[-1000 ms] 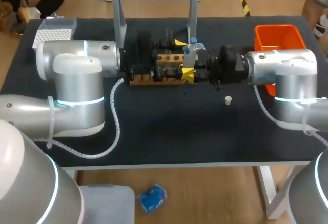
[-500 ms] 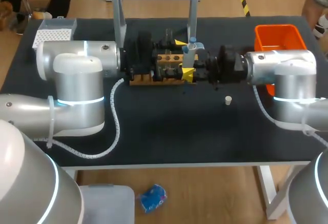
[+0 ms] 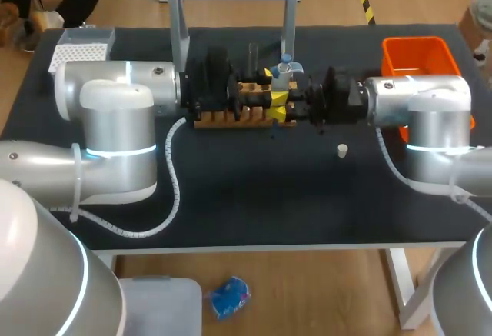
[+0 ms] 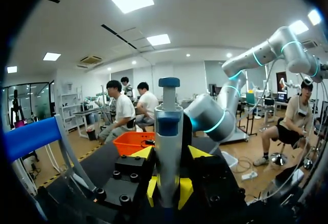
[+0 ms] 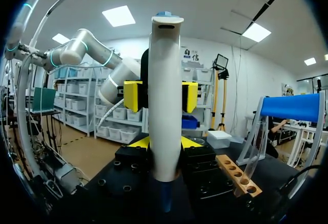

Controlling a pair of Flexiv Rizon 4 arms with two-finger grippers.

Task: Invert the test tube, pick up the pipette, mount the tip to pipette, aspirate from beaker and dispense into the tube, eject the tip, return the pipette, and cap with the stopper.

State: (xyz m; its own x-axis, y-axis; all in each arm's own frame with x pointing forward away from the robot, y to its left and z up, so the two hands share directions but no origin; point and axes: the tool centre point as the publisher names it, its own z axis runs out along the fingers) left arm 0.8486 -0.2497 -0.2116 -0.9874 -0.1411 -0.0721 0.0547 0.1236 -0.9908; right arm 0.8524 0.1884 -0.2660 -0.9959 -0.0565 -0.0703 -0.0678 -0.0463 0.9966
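The pipette (image 3: 285, 71) stands upright at upper centre of the head view, over the wooden rack (image 3: 223, 119) on the counter (image 3: 254, 197). The right gripper (image 5: 164, 143) has its fingers closed on the lower body, and the left gripper (image 4: 167, 190) is still closing on it. For a clean handover, one grip should hold firm while the other releases, keeping the pipette vertical. The head and wrist views show finger contact. Only the head view shows the stopper (image 3: 343, 150), right of centre.
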